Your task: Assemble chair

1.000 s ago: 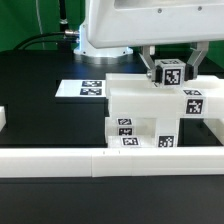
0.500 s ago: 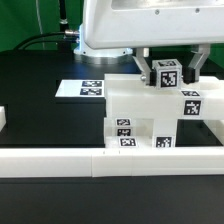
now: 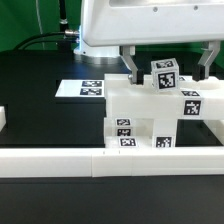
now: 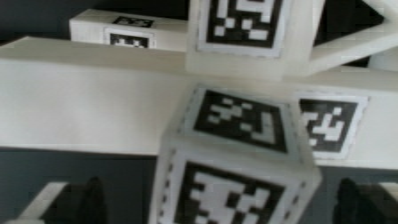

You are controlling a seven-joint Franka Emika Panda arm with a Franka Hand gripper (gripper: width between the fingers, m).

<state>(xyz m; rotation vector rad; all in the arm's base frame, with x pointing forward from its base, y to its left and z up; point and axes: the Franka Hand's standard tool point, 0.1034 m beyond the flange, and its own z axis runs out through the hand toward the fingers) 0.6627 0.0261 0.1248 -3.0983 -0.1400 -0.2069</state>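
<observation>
The chair (image 3: pixel 140 108) stands as a partly joined white block of tagged parts against the front rail. A small block (image 3: pixel 165 73) with a tag on its face sits on its top. My gripper (image 3: pixel 169 66) is open around that small block, with one finger (image 3: pixel 131 66) and the other well clear of it on either side. The wrist view is filled by the small block running down the middle with tags on its faces. Dark fingertips (image 4: pixel 71 203) stand far out at both edges, with a gap to the small block on each side.
The marker board (image 3: pixel 85 88) lies flat on the black table at the exterior view's left of the chair. A long low white rail (image 3: pixel 70 160) runs along the front. A small white piece (image 3: pixel 3 120) sits at the far left edge.
The jaws have spread wide and let go of the small block. The small block sits tilted on the chair where it was.
</observation>
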